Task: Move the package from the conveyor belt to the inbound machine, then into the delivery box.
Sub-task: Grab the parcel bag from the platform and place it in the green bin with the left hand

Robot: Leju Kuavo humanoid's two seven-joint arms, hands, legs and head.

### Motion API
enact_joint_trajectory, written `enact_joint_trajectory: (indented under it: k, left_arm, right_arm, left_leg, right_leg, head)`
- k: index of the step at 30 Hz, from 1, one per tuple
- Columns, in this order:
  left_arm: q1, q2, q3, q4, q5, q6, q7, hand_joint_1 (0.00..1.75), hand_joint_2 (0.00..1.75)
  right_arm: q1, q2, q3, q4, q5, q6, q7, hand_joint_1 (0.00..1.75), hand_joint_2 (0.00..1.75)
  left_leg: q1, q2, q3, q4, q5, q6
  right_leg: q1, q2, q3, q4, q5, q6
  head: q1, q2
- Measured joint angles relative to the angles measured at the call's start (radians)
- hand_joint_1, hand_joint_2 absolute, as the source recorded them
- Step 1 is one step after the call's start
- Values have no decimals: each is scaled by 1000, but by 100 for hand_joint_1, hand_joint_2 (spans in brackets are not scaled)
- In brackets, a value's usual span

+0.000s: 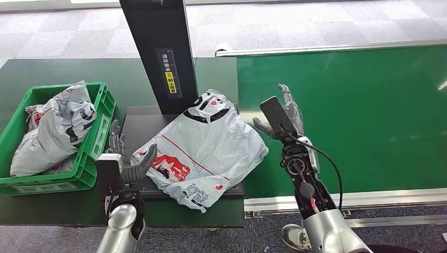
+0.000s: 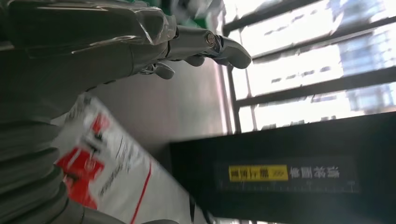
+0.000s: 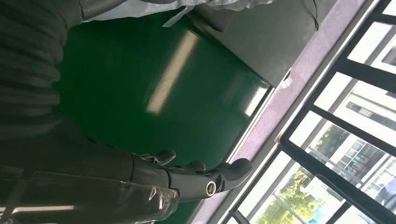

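A grey plastic package (image 1: 203, 147) with red and black print lies on the dark platform of the inbound machine (image 1: 138, 121), below its black post (image 1: 161, 50). One edge hangs over onto the green conveyor belt (image 1: 358, 116). My left hand (image 1: 126, 158) stands at the package's left edge, its thumb above the bag, fingers straight and holding nothing. The left wrist view has the package (image 2: 107, 163) beside the hand (image 2: 154, 42). My right hand (image 1: 282, 116) is raised over the belt just right of the package, fingers extended and empty; the right wrist view shows it (image 3: 187, 175) above the belt (image 3: 140, 84).
A green crate (image 1: 89, 147), the delivery box, stands at the left and holds other grey packages (image 1: 58, 126). The belt's metal rail (image 1: 342, 199) runs along the near side. Grey carpet lies beyond the table.
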Motion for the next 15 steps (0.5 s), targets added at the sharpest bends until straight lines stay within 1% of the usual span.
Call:
enact_joint_trajectory:
  k: [1,2,3,5,7,9,10,12,15]
  left_arm:
    - [0,3,-13,-3,-92,46,-5,0,175]
    - [0,7,-32,-8,-180,61,0,0,175]
    - [0,12,-55,-12,-253,44,15,0,175]
    - [0,24,-112,-15,-373,-46,64,0,175]
    - [0,34,-169,-11,-451,-148,115,0,175]
    - [0,41,-214,0,-499,-228,154,0,175]
    - [0,45,-230,8,-511,-253,166,0,175]
    - [-1,50,-253,21,-520,-275,175,0,175]
    - [-4,57,-270,35,-525,-284,177,0,175]
  right_arm:
    - [0,0,-1,1,16,15,2,0,175]
    - [-1,1,-2,3,31,31,4,0,175]
    - [-2,2,-3,4,43,45,5,0,175]
    - [-5,7,-3,8,62,70,7,0,175]
    - [-8,11,-5,10,77,86,10,0,175]
    - [-9,13,-8,10,89,96,14,0,175]
    - [-9,13,-9,10,93,98,15,0,175]
    - [-8,13,-11,10,96,102,17,0,175]
    - [-7,13,-15,10,98,108,18,0,175]
  left_leg:
    - [0,0,0,0,0,0]
    - [0,-1,0,0,0,0]
    - [0,-1,0,0,0,0]
    - [0,-1,0,0,0,0]
    - [0,0,0,0,0,0]
    - [0,0,0,0,0,0]
    - [0,-1,0,0,0,0]
    - [0,0,0,0,0,0]
    - [0,0,0,0,0,0]
  right_leg:
    - [0,0,0,0,0,0]
    - [0,-1,0,0,0,0]
    - [0,-1,0,0,0,0]
    - [0,-1,0,0,0,0]
    - [0,-1,0,0,0,0]
    - [0,-1,0,0,0,0]
    - [0,-1,0,0,0,0]
    - [0,-1,0,0,0,0]
    - [0,-1,0,0,0,0]
  head:
    - [0,0]
    - [0,0]
    - [0,0]
    - [0,0]
    - [0,0]
    - [0,0]
    - [0,0]
    - [0,0]
    - [0,0]
